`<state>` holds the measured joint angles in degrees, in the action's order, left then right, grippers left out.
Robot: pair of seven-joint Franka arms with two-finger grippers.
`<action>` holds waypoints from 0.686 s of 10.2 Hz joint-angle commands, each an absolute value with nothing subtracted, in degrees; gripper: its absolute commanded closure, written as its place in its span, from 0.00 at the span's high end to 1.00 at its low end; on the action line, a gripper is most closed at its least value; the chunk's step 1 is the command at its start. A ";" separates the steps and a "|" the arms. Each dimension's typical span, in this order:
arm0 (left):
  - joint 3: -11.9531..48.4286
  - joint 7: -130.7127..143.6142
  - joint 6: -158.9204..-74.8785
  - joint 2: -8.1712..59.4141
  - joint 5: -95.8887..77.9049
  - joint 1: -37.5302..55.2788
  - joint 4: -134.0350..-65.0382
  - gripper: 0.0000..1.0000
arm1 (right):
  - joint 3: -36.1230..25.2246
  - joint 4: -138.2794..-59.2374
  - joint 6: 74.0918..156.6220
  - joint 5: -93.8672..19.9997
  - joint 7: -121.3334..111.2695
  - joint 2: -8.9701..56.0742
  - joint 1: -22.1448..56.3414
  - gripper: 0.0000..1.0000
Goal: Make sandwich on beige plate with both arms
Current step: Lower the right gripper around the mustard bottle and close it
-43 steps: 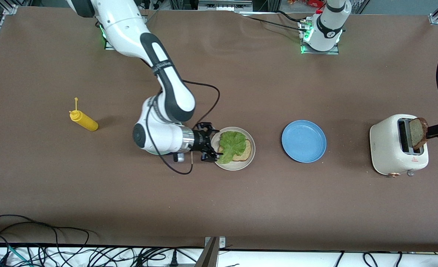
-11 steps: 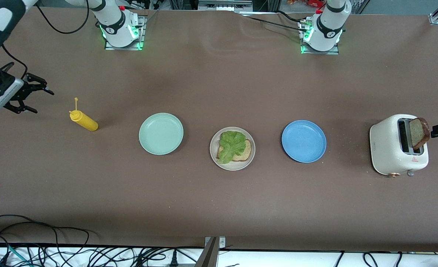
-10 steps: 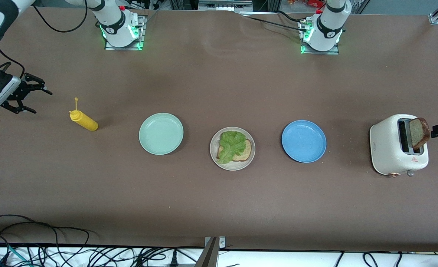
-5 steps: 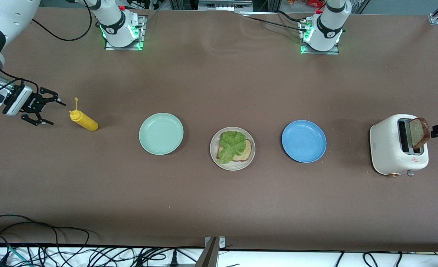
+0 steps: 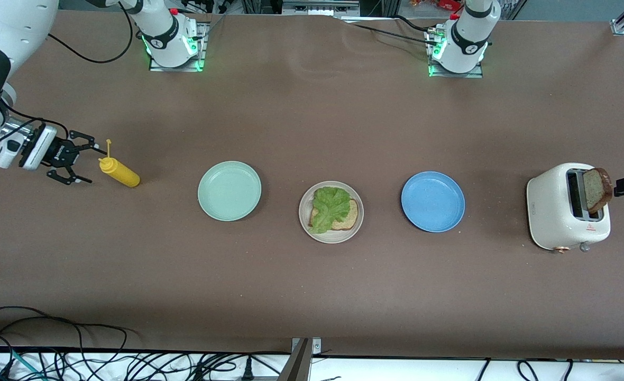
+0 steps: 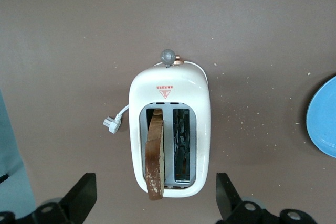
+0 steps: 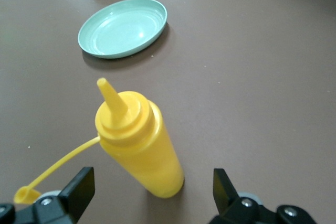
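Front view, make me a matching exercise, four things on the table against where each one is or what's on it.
1. yellow bottle
2. beige plate
3. blue plate
4. toaster

A. holds a bread slice
B. between the beige plate and the toaster
C. in front of the open right gripper
D. carries bread and lettuce

Pairs: 1-C, 2-D, 3-B, 4-A

Only one sign here: a small red warning triangle with a line of red print on the white toaster [image 6: 169, 129], its lettering too small to read.
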<state>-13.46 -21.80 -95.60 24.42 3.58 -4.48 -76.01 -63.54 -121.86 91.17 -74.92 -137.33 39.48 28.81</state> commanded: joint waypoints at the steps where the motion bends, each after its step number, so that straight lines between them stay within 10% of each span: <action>1: -13.18 -22.32 -94.83 23.91 4.75 -4.66 -75.76 1.00 | -58.37 -121.20 89.39 -77.43 -140.27 39.46 23.56 1.00; 7: -13.18 -22.32 -94.83 23.82 4.75 -4.66 -75.85 1.00 | -53.71 -121.20 88.77 -83.13 -140.71 39.55 23.20 1.00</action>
